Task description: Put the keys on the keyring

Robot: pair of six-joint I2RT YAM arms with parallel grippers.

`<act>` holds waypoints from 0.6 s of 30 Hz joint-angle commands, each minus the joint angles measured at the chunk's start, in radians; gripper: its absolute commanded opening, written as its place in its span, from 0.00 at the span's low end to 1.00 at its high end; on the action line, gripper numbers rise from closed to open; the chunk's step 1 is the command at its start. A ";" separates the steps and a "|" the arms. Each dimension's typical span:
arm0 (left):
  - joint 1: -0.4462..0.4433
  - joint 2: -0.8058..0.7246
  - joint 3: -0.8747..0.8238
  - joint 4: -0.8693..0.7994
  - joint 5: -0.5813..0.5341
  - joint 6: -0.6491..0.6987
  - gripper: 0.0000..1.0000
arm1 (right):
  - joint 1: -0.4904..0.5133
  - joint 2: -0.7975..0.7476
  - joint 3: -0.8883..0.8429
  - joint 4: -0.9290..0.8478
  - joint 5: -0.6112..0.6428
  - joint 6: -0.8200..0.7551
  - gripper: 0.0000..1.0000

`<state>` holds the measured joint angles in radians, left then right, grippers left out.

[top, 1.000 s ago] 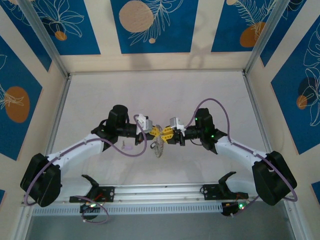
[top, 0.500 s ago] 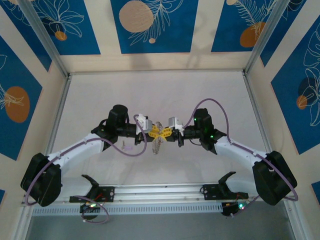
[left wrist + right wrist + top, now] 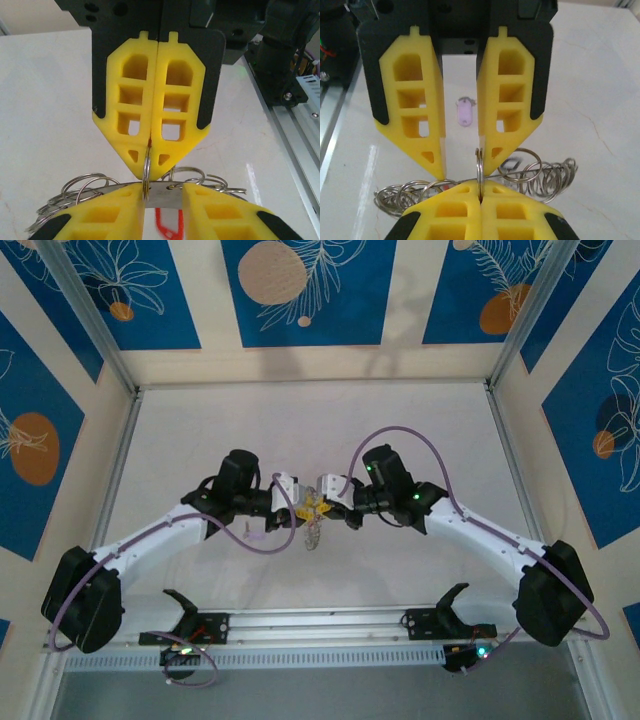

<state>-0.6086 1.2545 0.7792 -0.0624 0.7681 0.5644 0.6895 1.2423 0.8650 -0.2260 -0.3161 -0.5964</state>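
- Status: the right gripper (image 3: 150, 161) is closed tight, its yellow fingertips clamped on one small wire loop (image 3: 479, 167) of the keyring (image 3: 165, 196). The left gripper (image 3: 463, 166) has its jaws apart and straddles the ring's flat band. I cannot tell whether its pads touch it.
- Location: the keyring sits between the two grippers over mid-worktop (image 3: 580, 90). The lilac key (image 3: 464, 113) lies flat on the worktop, apart from the ring.
- Risk: the ring appears secured by that single thin loop. In my judgement, a jerk of the right arm could pull the loop from the fingertips and drop the ring.
- Risk: the fringe loops (image 3: 547, 175) crowd the fingertips, so closing the left gripper could snag or bend one.
- Risk: the key is tiny and lies flat on a smooth surface, so it may skid from the pads at pick-up.
- Materials: the band is smooth, flat grey metal and the loops are springy silvery wire. The ring carries a red tag (image 3: 167, 225). The fingers are rigid yellow lattice, and the worktop is pale, veined and glossy.
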 commanded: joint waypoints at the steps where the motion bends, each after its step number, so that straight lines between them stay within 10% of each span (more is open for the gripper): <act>1: 0.003 0.018 0.040 -0.050 -0.007 0.050 0.25 | 0.021 0.022 0.077 -0.137 0.066 -0.080 0.00; 18: -0.010 0.048 0.037 -0.009 -0.021 0.065 0.23 | 0.033 0.064 0.131 -0.197 0.030 -0.077 0.00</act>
<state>-0.6113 1.2785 0.7883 -0.0612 0.7280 0.5884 0.7162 1.3022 0.9596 -0.4355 -0.2363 -0.6895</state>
